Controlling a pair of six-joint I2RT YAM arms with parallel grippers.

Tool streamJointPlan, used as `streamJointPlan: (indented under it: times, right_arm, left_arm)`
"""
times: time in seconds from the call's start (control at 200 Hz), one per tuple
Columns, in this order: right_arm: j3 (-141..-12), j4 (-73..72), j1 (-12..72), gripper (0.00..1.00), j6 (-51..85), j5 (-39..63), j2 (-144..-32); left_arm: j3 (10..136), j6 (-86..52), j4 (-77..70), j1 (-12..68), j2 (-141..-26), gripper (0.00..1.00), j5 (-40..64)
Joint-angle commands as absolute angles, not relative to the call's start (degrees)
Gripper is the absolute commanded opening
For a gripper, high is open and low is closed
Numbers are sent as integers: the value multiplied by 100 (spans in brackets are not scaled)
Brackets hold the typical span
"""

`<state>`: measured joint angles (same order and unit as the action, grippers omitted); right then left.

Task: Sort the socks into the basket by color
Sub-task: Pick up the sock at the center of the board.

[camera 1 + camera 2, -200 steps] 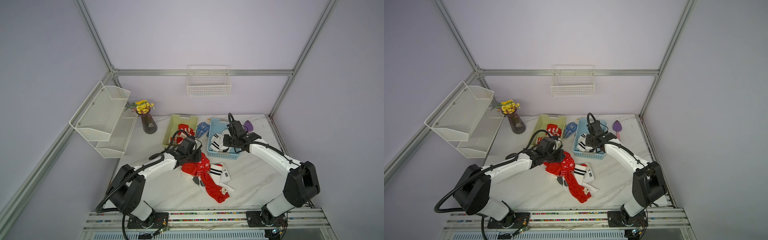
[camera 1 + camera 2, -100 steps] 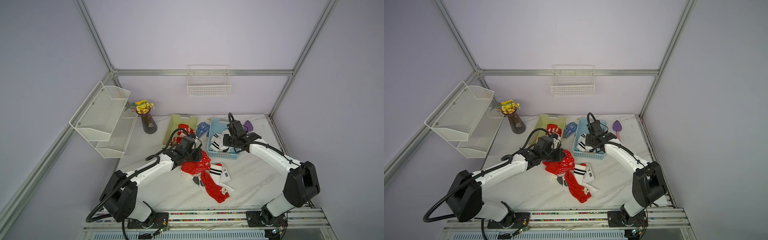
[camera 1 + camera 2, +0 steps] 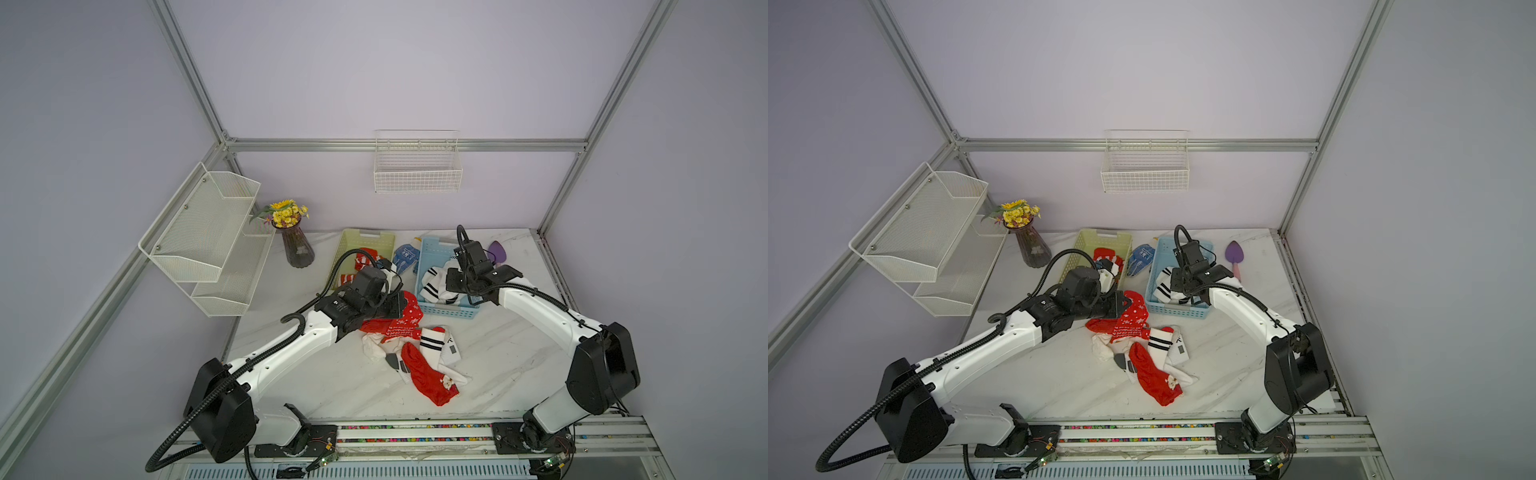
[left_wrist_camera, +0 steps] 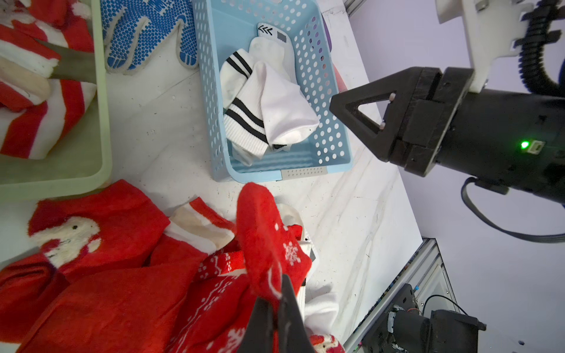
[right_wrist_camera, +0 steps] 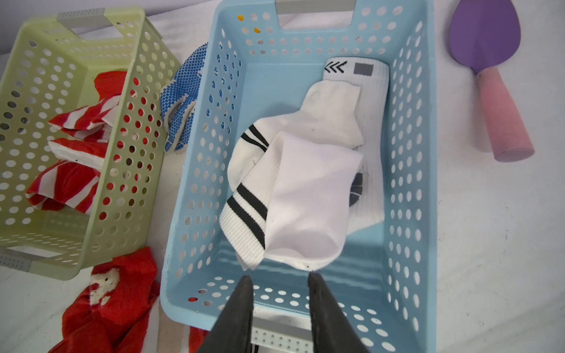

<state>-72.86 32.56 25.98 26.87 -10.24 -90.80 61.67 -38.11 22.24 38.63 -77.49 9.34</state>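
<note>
**Top views.** In both top views the left gripper (image 3: 397, 305) was rising well above the worktop (image 3: 507, 357), just in front of the green basket (image 3: 368, 237). A red snowflake sock (image 3: 409, 318) trailed from it onto the loose pile. A red Santa sock (image 3: 430, 380) lay at the pile's near end. The right gripper (image 3: 455, 282) hung over the blue basket (image 3: 446, 312), above the white socks (image 3: 434, 289).

**Left wrist.** The left gripper was pinched tight on one end of the red snowflake sock, which stood up from the fingertips. The rest of the red pile lay beside it. The blue basket lay beyond, apart from the held sock.

**Right wrist.** The right gripper's jaws stood apart with nothing between them. The white socks lay inside the blue basket, the topmost one ending just beyond the fingertips. Red striped socks (image 5: 70, 183) lay in the green basket. Blue dotted gloves (image 5: 177, 110) lay between the two baskets.
</note>
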Motion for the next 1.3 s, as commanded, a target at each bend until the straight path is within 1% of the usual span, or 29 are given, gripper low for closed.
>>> streamJointPlan:
  times: [0.0,0.42,0.595,0.73,1.015,1.295]
  right_arm:
    - [-7433,3111,2571,34,2689,-976,-9052]
    - [-7421,3085,2571,34,2689,-967,-8996]
    - [-7451,3107,2574,35,2681,-958,-8965]
    - [-7460,3112,2568,35,2680,-949,-8914]
    - [-7480,3136,2568,35,2646,-934,-8916]
    - [-7526,3155,2574,35,2615,-940,-8982]
  left_arm:
    - [6557,-3691,2287,3902,-7531,2,888]
    - [6990,-3523,2596,3922,-7318,2,801]
    - [7261,-3196,2736,3909,-7330,2,644]
    - [7793,-2721,3146,3852,-7523,2,455]
    - [8798,-1784,3625,3294,-8020,1,342]
    - [9409,-1102,3586,2764,-8702,1,260]
